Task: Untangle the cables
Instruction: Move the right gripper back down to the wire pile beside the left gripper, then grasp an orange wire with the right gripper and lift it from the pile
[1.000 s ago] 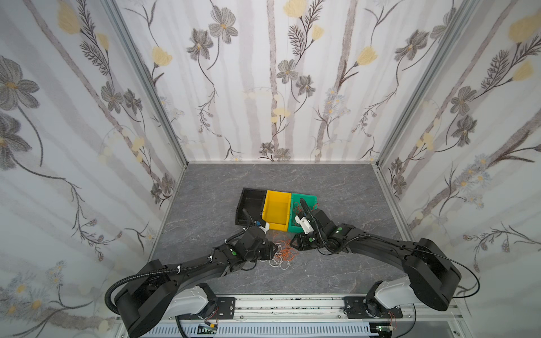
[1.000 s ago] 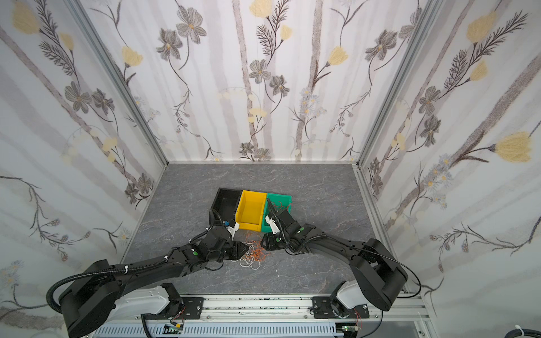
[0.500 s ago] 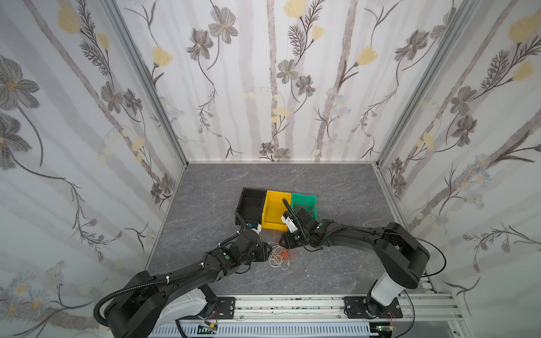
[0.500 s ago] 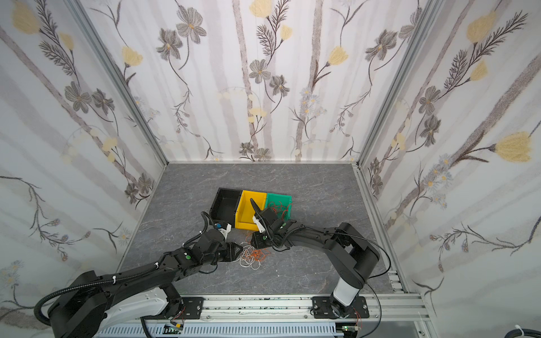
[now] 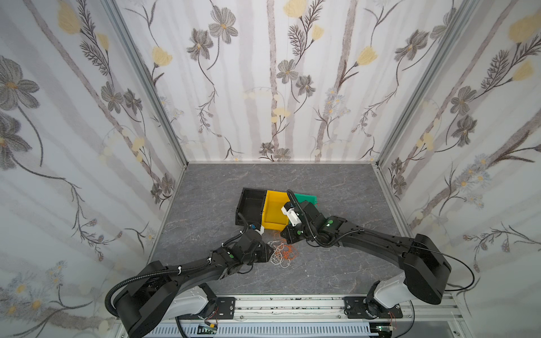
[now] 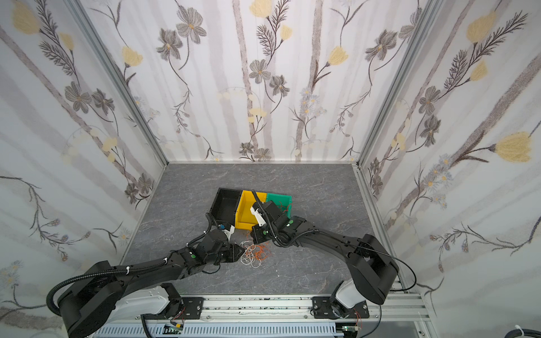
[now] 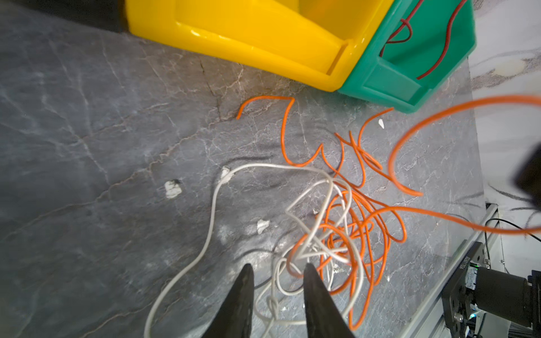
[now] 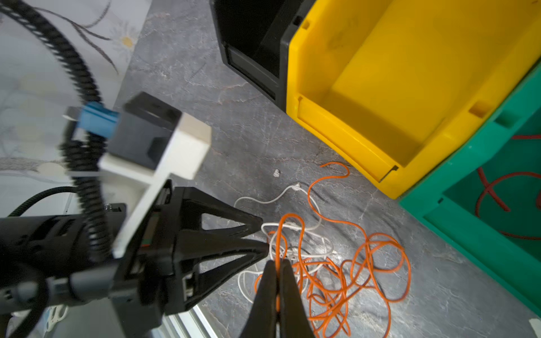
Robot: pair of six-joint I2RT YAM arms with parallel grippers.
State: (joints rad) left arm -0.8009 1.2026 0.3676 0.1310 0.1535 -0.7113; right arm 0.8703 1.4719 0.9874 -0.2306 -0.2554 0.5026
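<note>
The cables (image 5: 281, 254) lie in one tangle on the grey floor in front of the bins, in both top views. In the left wrist view the orange cable (image 7: 366, 222) and the white cable (image 7: 213, 204) loop through each other. A red cable (image 8: 491, 187) lies inside the green bin (image 8: 474, 234). My right gripper (image 8: 276, 262) is shut on a strand of the orange cable (image 8: 374, 263) at the tangle's far edge. At the tangle's left edge my left gripper (image 7: 278, 266) is open, with white loops lying between its fingers and not pinched.
A black bin (image 5: 251, 204), a yellow bin (image 5: 275, 210) and the green bin (image 5: 307, 197) stand side by side just behind the tangle. Both gripper tips are close together over the cables. Floral walls enclose three sides, and a metal rail (image 5: 292, 304) runs along the front.
My right gripper has shut on the orange cable. The right arm's elbow swung inward and back out. The left gripper stays at the tangle's left edge.
</note>
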